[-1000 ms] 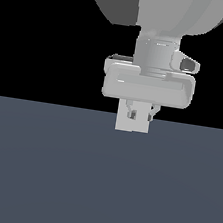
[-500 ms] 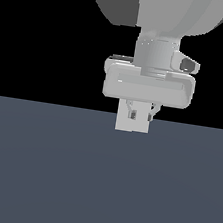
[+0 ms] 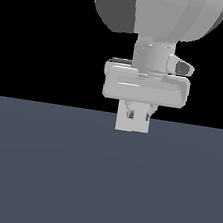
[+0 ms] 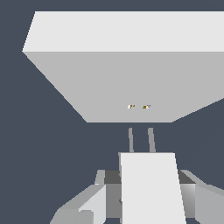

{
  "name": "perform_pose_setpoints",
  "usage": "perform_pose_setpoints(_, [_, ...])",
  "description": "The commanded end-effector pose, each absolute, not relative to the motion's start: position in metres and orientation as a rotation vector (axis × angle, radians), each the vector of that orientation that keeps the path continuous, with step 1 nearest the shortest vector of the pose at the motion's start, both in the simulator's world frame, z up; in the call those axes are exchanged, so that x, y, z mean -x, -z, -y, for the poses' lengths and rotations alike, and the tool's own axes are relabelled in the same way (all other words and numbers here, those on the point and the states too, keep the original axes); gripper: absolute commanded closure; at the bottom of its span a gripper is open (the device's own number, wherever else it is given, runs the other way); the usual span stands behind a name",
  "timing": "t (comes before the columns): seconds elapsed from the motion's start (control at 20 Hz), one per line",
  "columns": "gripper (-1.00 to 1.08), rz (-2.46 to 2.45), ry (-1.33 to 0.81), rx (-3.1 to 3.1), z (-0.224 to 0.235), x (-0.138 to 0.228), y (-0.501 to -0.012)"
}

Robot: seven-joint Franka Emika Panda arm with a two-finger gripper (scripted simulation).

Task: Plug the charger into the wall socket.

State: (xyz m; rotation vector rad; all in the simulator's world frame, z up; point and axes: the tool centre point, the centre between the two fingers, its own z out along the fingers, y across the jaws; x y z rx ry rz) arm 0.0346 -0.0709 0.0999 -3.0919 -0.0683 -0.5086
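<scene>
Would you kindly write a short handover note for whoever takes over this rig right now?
Tool: shut on the charger, which sits between its fingers.
Charger: prongs point at the wall socket, short of it and not yet in.
Wall socket: its two holes lie just ahead of the prongs, roughly in line.
Done: charger grasped and brought up to the socket.
Left: fine alignment, then push the prongs in.

No text, label, brand, number or sign can be read in either view; the wall socket (image 4: 131,74), the charger (image 4: 151,188) and the arm's housing (image 3: 146,88) all show plain, unmarked surfaces
</scene>
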Motion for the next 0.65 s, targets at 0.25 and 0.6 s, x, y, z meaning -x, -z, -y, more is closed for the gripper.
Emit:
perform_pose_setpoints(0.25, [1.08,0.068,0.509,3.092,0.070,-0.060,-0.100])
perform_pose_setpoints(0.6, [1.08,0.068,0.509,3.092,0.070,-0.068,-0.100])
